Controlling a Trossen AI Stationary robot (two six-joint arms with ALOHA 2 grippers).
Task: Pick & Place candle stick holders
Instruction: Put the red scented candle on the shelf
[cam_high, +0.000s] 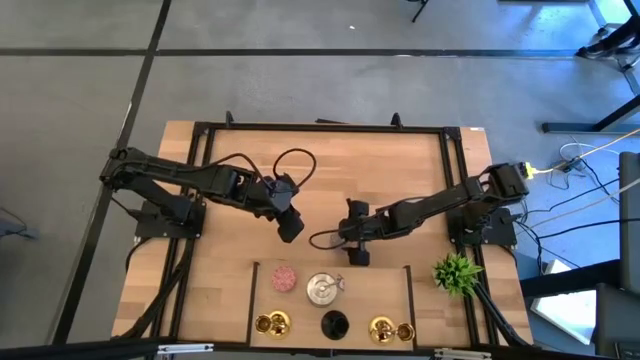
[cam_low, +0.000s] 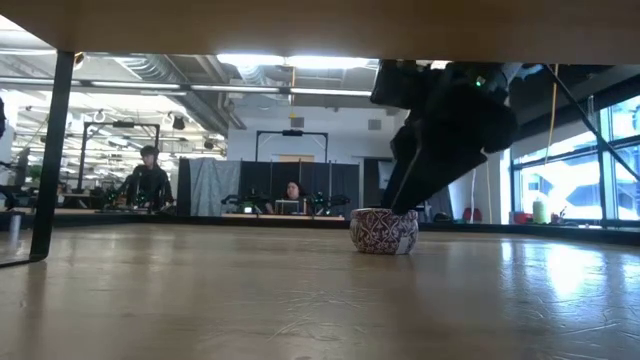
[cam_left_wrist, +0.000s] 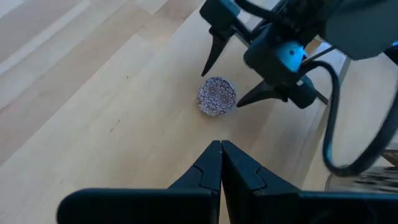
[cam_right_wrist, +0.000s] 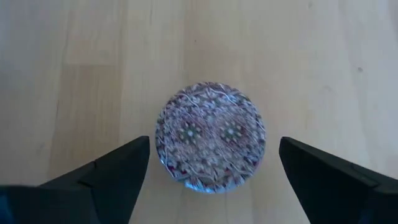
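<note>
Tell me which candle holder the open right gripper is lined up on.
The patterned pink round holder standing alone mid-table, between the fingers of the right gripper. The other holders sit in a group at the table's near edge: pink, silver, black and gold.

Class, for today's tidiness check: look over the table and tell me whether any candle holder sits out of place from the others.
Yes. One pink patterned holder sits alone mid-table, away from the row at the table's near edge: pink holder, silver holder, black holder and gold holders. The right gripper hangs over it, jaws open on either side.
</note>
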